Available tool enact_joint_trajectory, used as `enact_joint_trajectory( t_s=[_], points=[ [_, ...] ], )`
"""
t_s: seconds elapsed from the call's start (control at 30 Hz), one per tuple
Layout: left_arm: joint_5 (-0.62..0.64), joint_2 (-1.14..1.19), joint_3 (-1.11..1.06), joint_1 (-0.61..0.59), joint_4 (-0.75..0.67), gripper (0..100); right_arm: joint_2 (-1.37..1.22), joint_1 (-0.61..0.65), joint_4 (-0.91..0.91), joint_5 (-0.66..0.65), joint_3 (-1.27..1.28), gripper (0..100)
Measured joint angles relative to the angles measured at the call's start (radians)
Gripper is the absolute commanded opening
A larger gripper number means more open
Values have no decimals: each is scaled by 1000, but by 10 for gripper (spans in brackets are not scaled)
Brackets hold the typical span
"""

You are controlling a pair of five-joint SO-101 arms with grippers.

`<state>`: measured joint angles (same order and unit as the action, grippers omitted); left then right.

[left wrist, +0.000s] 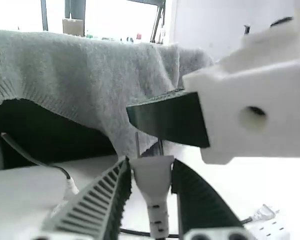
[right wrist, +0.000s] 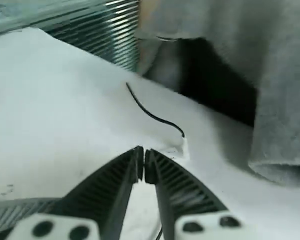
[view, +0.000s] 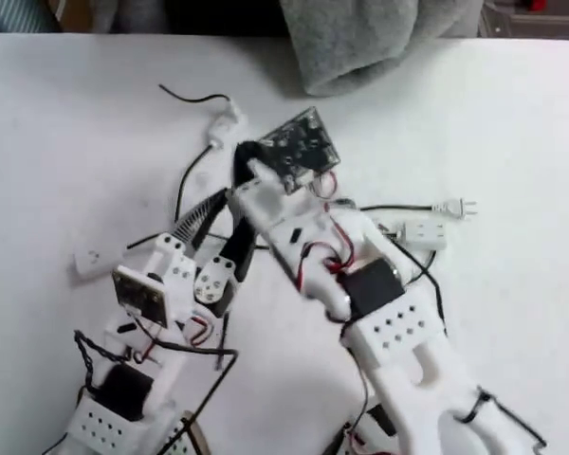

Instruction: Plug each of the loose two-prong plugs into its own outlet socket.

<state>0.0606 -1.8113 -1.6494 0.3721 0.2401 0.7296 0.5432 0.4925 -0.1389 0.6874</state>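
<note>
My left gripper (left wrist: 151, 200) is shut on a white two-prong plug (left wrist: 153, 186), prongs pointing away from the wrist and its cord running back between the ribbed fingers. From above, this gripper (view: 218, 232) sits at the table's middle, under the right arm. My right gripper (right wrist: 143, 162) is shut with nothing between its tips. Just beyond those tips lies a second white plug (right wrist: 184, 146) on a thin black cord. That plug (view: 226, 123) lies at the back centre, beside the right gripper (view: 243, 159). A white outlet strip (view: 419, 233) lies to the right, with a third plug (view: 455, 207) next to it.
A small white socket block (view: 90, 261) lies at the left. A grey cloth (view: 360, 38) hangs over the table's far edge. The right arm's white body (left wrist: 255, 115) crosses close in front of the left gripper. Black cords (view: 182, 185) trail across the middle.
</note>
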Motion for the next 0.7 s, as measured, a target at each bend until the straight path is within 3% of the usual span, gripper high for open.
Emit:
enact_joint_trajectory(
  t_s=[0.23, 0.47, 0.7],
  points=[
    [0, -5, 3, -2, -5, 23, -5, -132, -118, -2, 63, 19],
    [-2, -5, 5, -3, -5, 23, 37, -140, -127, 0, 43, 19],
    [-2, -5, 5, -3, -5, 23, 232, 49, -84, 0, 35, 19]
  ],
)
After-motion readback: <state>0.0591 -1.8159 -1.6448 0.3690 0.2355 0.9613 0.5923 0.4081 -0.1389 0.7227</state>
